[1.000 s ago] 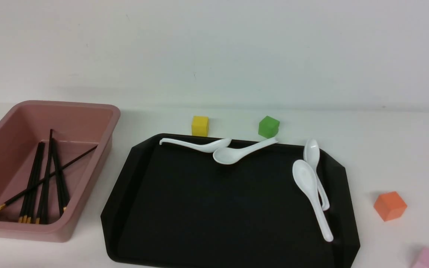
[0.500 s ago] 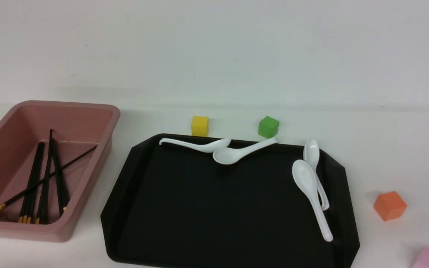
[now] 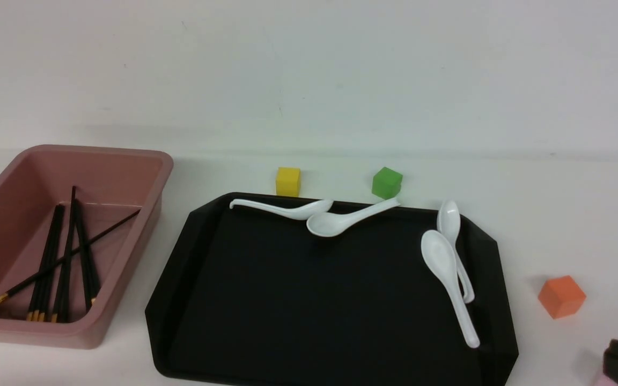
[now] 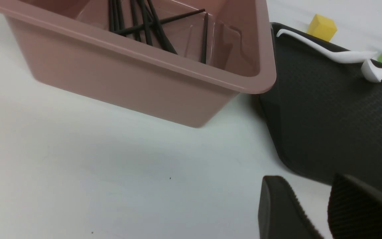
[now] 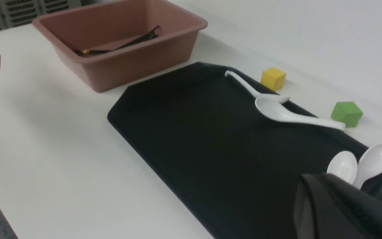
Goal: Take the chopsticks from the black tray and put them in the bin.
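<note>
Once judged done with the chopsticks (image 3: 64, 279), mostly near-to-far in the bin (image 3: 105, 171) at front-view left, nearer the spread left claw (image 4: 307, 176), withdraw the pressed-together right claw (image 5: 318, 176).

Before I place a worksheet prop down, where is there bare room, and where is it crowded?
Bare: the middle of the black tray, between the spoon pairs and its left rim; also the tabletop between the orange block and the back wall.
Crowded: the bin, with crossing chopsticks.
</note>
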Tool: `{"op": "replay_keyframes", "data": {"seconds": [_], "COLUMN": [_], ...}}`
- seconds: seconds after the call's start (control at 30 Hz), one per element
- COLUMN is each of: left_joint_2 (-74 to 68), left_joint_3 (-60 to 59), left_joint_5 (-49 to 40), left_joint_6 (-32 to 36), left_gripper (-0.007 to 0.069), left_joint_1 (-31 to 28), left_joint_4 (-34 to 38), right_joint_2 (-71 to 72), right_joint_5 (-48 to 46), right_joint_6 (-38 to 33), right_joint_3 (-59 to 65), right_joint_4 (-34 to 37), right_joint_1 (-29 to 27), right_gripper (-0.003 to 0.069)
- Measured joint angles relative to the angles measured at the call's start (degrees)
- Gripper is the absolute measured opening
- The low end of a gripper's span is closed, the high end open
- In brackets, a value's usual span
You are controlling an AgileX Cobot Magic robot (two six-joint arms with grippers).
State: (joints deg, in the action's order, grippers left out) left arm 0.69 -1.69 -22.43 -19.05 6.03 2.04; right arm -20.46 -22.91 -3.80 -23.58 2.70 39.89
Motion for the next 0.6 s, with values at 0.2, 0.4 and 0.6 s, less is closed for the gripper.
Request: {"op": "replay_keyframes", "data": {"seconds": [0.2, 0.4, 0.6], "left_joint_2": [0.00, 0.00, 0.00], "left_joint_3": [0.00, 0.00, 0.00], "left_joint_5": [0.00, 0.00, 0.00], "left_joint_6": [0.00, 0.00, 0.00], "left_gripper": [0.0239, 0.0239, 0.0239], "left_joint_1": [0.00, 0.00, 0.00], "left_joint_4": [0.00, 0.00, 0.00], "right_joint_2": [0.00, 0.00, 0.14], "right_joint_5": [-0.91, -1.21, -1.21], "right_joint_6": [0.00, 0.00, 0.00], "right_joint_3": [0.24, 0.24, 0.24], "right_joint_4": [0.00, 0.05, 0.05], "right_joint_1": [0.00, 0.00, 0.00], "right_gripper": [0.0022, 0.0029, 0.0033]}}
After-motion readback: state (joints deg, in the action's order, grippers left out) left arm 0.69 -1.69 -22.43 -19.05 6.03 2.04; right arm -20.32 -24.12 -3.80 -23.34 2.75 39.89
